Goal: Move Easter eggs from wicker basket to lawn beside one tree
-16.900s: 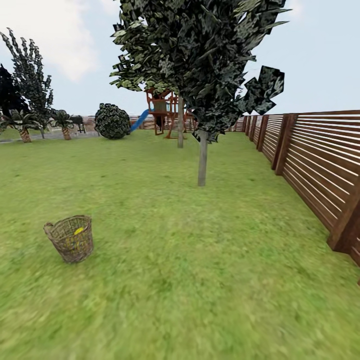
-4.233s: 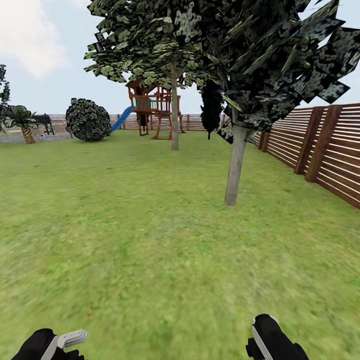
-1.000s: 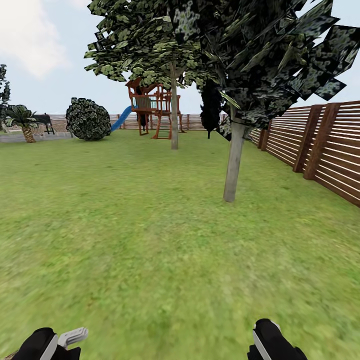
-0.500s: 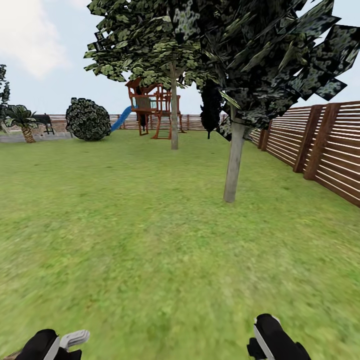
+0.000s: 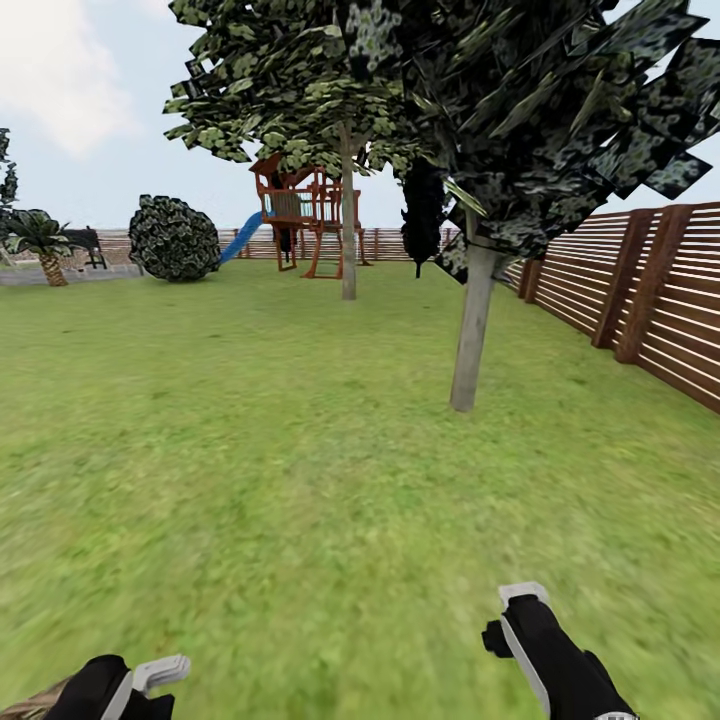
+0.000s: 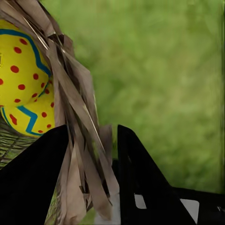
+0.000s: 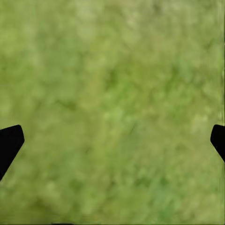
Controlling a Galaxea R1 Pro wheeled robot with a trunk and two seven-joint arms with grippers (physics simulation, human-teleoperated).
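While clamping the wicker basket rim (egg inside), left end effector.

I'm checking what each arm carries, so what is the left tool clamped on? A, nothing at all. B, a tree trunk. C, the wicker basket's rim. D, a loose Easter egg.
C: in the left wrist view the left tool has woven strips of the wicker basket pinched between its fingers, with an Easter egg inside the basket.

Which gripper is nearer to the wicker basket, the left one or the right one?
Left. The left gripper is shut on the wicker basket, its fingers on either side of the woven rim. The right gripper is open over bare lawn, apart from the basket.
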